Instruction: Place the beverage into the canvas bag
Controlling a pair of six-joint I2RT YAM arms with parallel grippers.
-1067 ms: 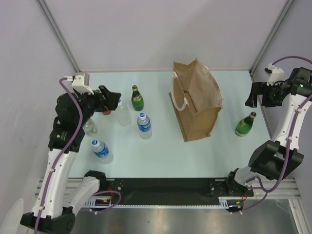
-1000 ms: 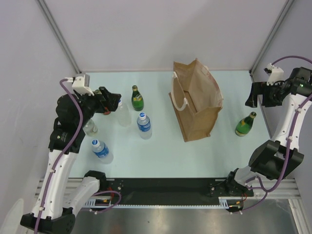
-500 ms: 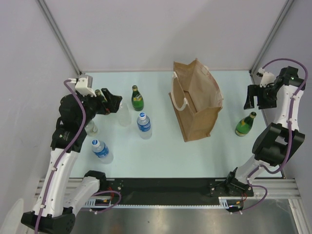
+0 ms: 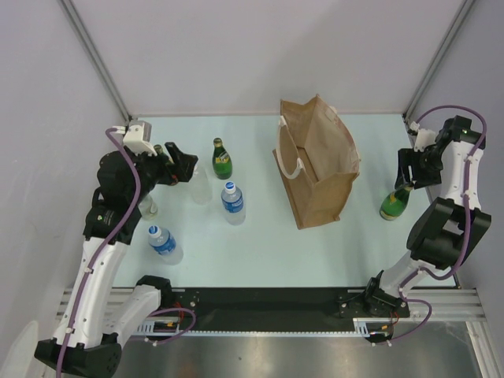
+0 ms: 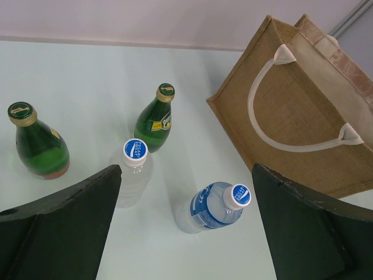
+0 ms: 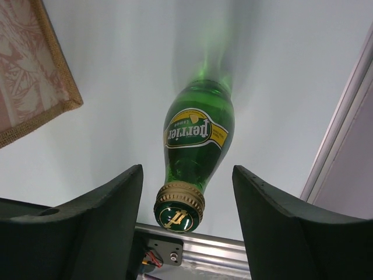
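both jaws of my right gripper (image 6: 185,175) stand apart on either side of the gold cap (image 6: 179,213) of the green glass bottle (image 6: 198,137), at 3 o'clock from the tan upright canvas bag (image 4: 319,169). i'd drop straight and pinch the neck squarely. left gripper (image 5: 185,175) gapes too.

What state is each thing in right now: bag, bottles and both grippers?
canvas bag: upright, mouth open.
right green bottle: upright, capped, not gripped.
right gripper: open, flanking that bottle's cap.
left gripper: open, empty.
water bottles: upright, capped.
left green bottles: upright, capped.
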